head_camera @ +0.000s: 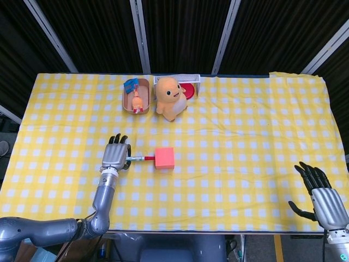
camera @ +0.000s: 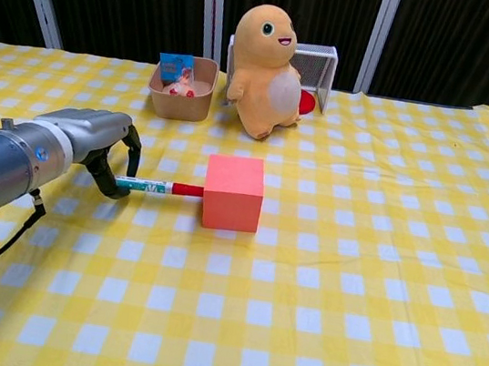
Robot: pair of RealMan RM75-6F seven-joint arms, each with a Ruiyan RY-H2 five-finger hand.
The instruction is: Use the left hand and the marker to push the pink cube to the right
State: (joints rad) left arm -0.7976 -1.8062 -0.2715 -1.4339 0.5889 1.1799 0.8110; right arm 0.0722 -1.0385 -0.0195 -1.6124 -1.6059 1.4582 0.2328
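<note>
The pink cube sits on the yellow checked cloth, left of the table's middle. My left hand holds the marker by its white barrel, fingers curled over it. The marker lies level and points right, its red cap touching the cube's left face. My right hand shows only in the head view, at the near right corner, fingers spread and holding nothing.
An orange plush toy stands behind the cube. A tan tray with small toys is to its left, a white toy goal with a red item behind it.
</note>
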